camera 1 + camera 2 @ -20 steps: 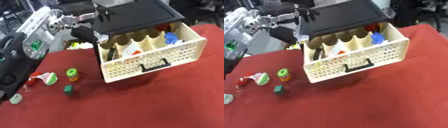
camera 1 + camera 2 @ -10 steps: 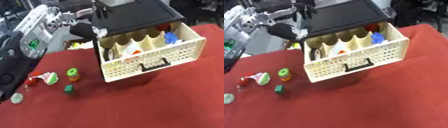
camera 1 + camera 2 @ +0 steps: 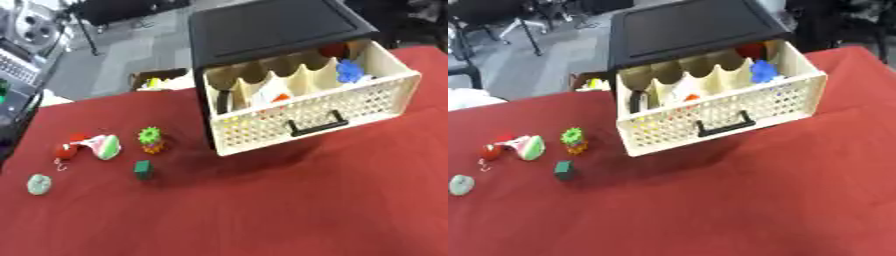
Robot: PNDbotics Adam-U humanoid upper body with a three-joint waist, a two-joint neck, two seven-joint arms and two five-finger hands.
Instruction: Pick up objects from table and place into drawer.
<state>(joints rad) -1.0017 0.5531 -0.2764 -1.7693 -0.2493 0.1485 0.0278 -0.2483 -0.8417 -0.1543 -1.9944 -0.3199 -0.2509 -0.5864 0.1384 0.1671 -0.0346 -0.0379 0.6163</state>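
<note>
The cream drawer point(image 3: 311, 117) with a black handle point(image 3: 317, 125) stands pulled out of its black cabinet point(image 3: 271, 27). Its compartments hold a blue thing point(image 3: 350, 71), a red thing point(image 3: 332, 50), a white and orange thing point(image 3: 271, 92) and a dark round thing point(image 3: 223, 102). On the red table, left of the drawer, lie a green spiky toy point(image 3: 150, 139), a dark green cube point(image 3: 143, 169), a green and white wedge point(image 3: 104, 146) with a red piece point(image 3: 66, 150), and a pale green lump point(image 3: 38, 184). Only my left arm point(image 3: 22, 55) shows at the upper left edge. Neither hand is visible.
The red tablecloth point(image 3: 262, 215) stretches wide in front of the drawer. Behind the table's far edge sits an open cardboard box point(image 3: 159, 80) with yellowish contents. Chair legs point(image 3: 527, 30) stand on the grey floor beyond.
My left hand, which was up by the cabinet's top left corner, has drawn back left and out of sight. The camera has shifted too. The table's objects lie as before.
</note>
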